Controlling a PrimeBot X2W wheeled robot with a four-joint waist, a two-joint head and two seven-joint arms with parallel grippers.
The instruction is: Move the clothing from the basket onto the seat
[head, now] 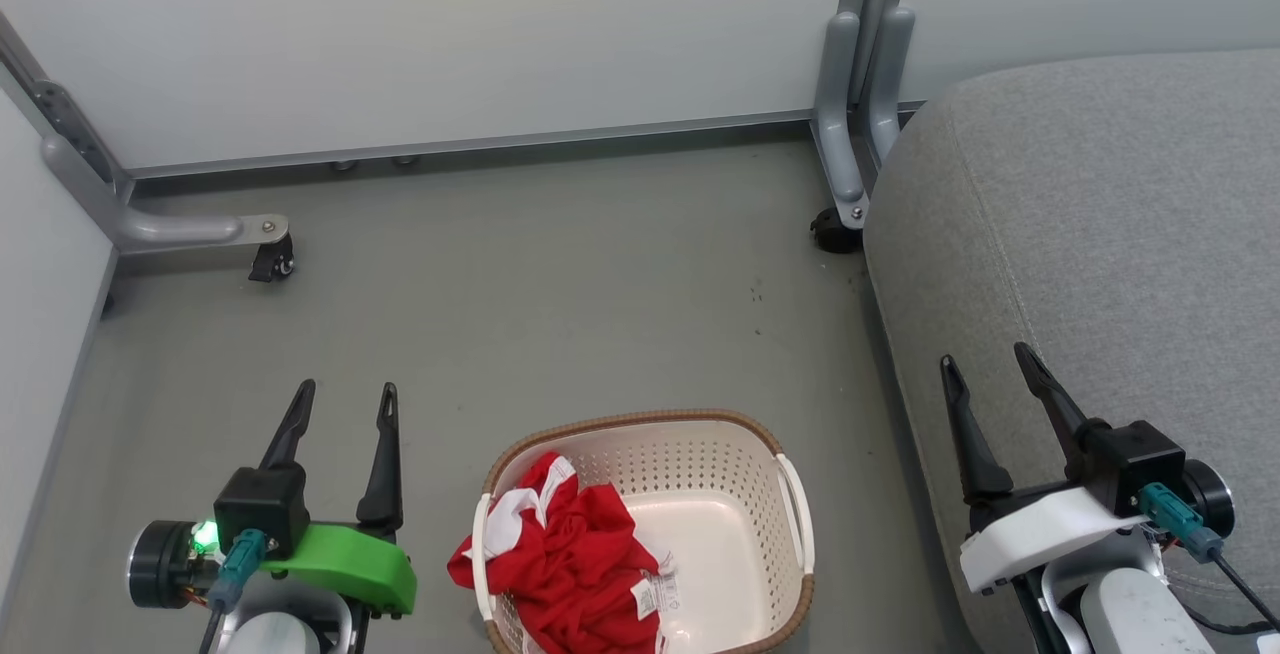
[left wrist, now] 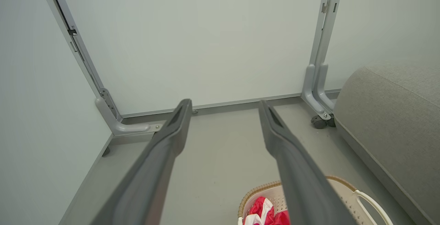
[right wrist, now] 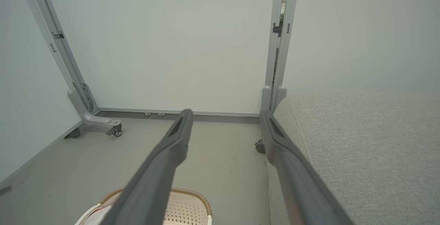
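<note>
Waiting Beside the Loaded Basket (head: 700, 454)

The clothing (head: 565, 554) is heaped against the basket's left wall, with one fold spilled over the rim there. It is therefore judged most easily reached by the left gripper (head: 347, 387), which is held just left of the basket, fingers spread apart and empty. The right gripper (head: 984, 354), likewise parted and empty, is held to the basket's right, over the edge of the seat (head: 1100, 234). The seat is set close on that side, so a short carry is expected.
</note>
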